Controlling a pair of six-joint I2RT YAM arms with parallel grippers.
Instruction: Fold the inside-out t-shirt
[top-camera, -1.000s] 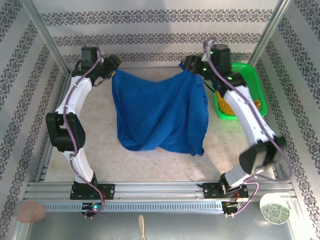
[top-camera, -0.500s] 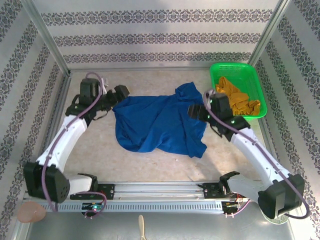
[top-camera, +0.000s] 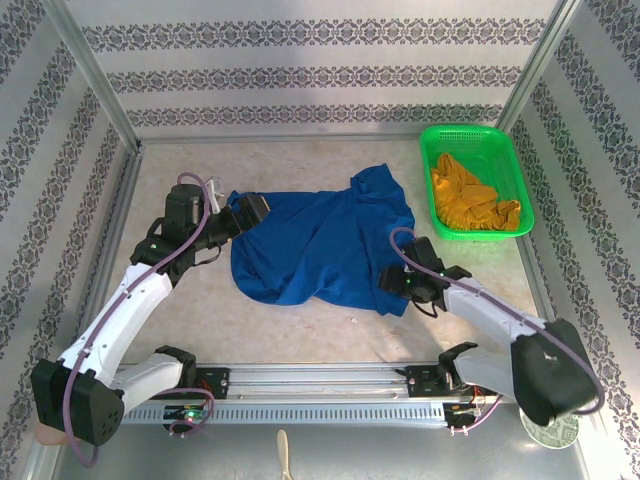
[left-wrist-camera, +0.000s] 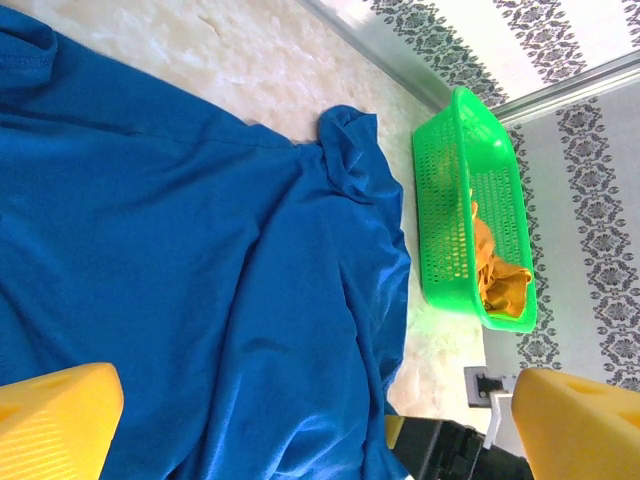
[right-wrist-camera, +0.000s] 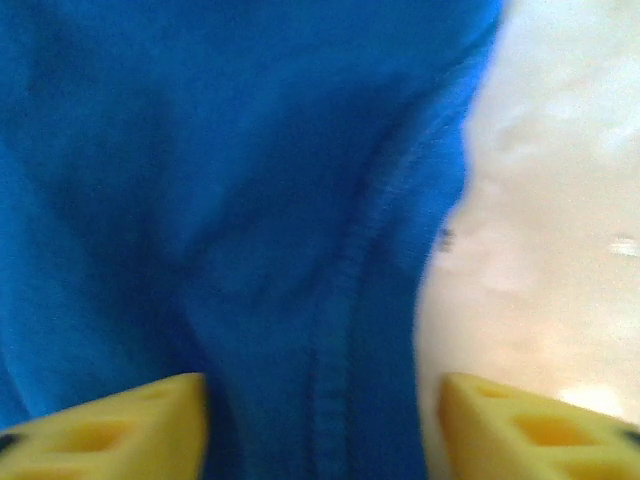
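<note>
Both arms have come down from the far side, and the inside-out t-shirt (top-camera: 320, 245), which hung between them a second ago, now lies crumpled and wrinkly on the table (top-camera: 200, 310) near its middle; one rumpled point reaches toward the far right. The left gripper (top-camera: 255, 208) sits at the shirt's far-left edge with its jaws spread wide and nothing between them. The right gripper (top-camera: 392, 283) is low over the shirt's near-right corner; its yellow fingers (right-wrist-camera: 110, 425) stand partly apart on either side of a stitched hem, not pinching the cloth. A green basket (left-wrist-camera: 450, 210) stands at the far right, apart from the shirt, holding a mustard garment (top-camera: 465, 200).
</note>
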